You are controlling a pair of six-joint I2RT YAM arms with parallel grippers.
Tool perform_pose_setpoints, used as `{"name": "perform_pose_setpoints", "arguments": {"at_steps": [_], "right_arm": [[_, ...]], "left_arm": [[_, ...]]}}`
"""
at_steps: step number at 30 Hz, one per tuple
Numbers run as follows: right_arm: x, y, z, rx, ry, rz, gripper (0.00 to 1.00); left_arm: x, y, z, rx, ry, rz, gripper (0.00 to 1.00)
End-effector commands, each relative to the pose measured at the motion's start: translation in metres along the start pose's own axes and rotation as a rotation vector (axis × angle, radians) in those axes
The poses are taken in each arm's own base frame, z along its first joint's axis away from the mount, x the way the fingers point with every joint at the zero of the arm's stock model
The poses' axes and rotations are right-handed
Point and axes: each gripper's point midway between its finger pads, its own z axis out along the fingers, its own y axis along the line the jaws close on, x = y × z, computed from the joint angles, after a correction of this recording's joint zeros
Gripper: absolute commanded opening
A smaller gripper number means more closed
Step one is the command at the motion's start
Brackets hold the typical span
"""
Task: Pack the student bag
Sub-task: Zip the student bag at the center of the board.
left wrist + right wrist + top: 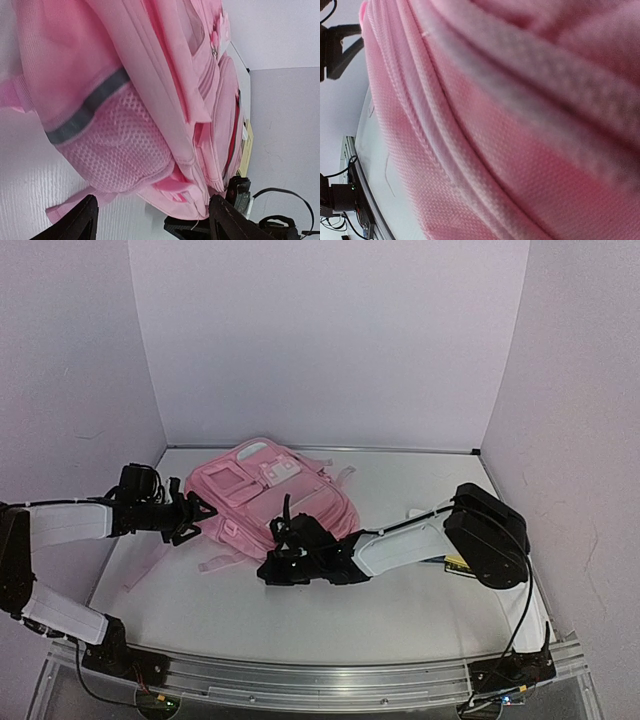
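Observation:
The student bag (275, 495) is a pink backpack lying flat at the back left of the table, front pockets up. My left gripper (195, 515) is open at the bag's left side. In the left wrist view its fingertips (86, 219) stand wide apart in front of the mesh side pocket (120, 150), with nothing between them. My right gripper (285, 545) is pressed against the bag's near edge. The right wrist view is filled with the bag's pink fabric (510, 125), which hides the fingers. I cannot tell whether they pinch any fabric.
A flat yellow item (456, 564) lies on the table under the right arm, to the right of the bag, and it shows again past the bag (246, 145). White walls close in the table on three sides. A loose pink strap (215, 562) trails toward the front.

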Motion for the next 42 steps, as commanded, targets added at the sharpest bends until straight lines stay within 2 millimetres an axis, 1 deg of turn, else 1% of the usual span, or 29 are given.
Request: {"name": "perform_pose_setpoints", "arguments": {"at_steps": [1,4,7,12,16,22,24,26,29,30,32,35,39,42], "right_arm": [[-0.023,0.036,-0.002,-0.102,-0.073,-0.016,0.00],[-0.023,0.033,-0.001,-0.095,-0.075,-0.013,0.00],[-0.024,0.032,-0.001,-0.089,-0.082,-0.011,0.00],[-0.027,0.033,-0.002,-0.083,-0.097,-0.012,0.00],[-0.029,0.034,-0.002,-0.085,-0.103,-0.011,0.00],[-0.028,0.033,-0.005,-0.085,-0.100,-0.014,0.00],[-0.028,0.033,-0.005,-0.081,-0.104,-0.012,0.00],[-0.030,0.033,-0.007,-0.076,-0.112,-0.009,0.00],[-0.033,0.031,-0.010,-0.064,-0.129,-0.005,0.00],[-0.035,0.031,-0.011,-0.061,-0.135,-0.003,0.00],[-0.036,0.030,-0.013,-0.055,-0.142,0.000,0.00],[-0.036,0.028,-0.018,-0.045,-0.152,0.011,0.00],[-0.036,0.022,-0.028,-0.017,-0.161,0.027,0.00],[-0.033,0.011,-0.036,0.031,-0.160,0.031,0.00]], "left_arm": [[0.005,-0.037,-0.007,0.140,-0.051,-0.046,0.78],[0.017,-0.047,-0.003,0.166,-0.029,-0.051,0.80],[0.027,-0.056,0.006,0.183,0.005,-0.051,0.81],[0.053,-0.057,0.025,0.177,0.078,-0.078,0.93],[0.066,-0.053,0.037,0.151,0.105,-0.084,0.94],[0.077,-0.061,0.059,0.164,0.148,-0.084,0.94],[0.079,-0.063,0.064,0.153,0.152,-0.077,0.92],[0.082,-0.060,0.070,0.134,0.158,-0.075,0.87],[0.082,-0.055,0.075,0.111,0.151,-0.073,0.70],[0.081,-0.054,0.076,0.101,0.143,-0.069,0.66],[0.078,-0.052,0.077,0.085,0.126,-0.060,0.54],[0.073,-0.050,0.076,0.067,0.101,-0.046,0.40],[0.072,-0.046,0.077,0.045,0.091,-0.029,0.26],[0.072,-0.043,0.078,0.029,0.089,-0.019,0.13]]}}
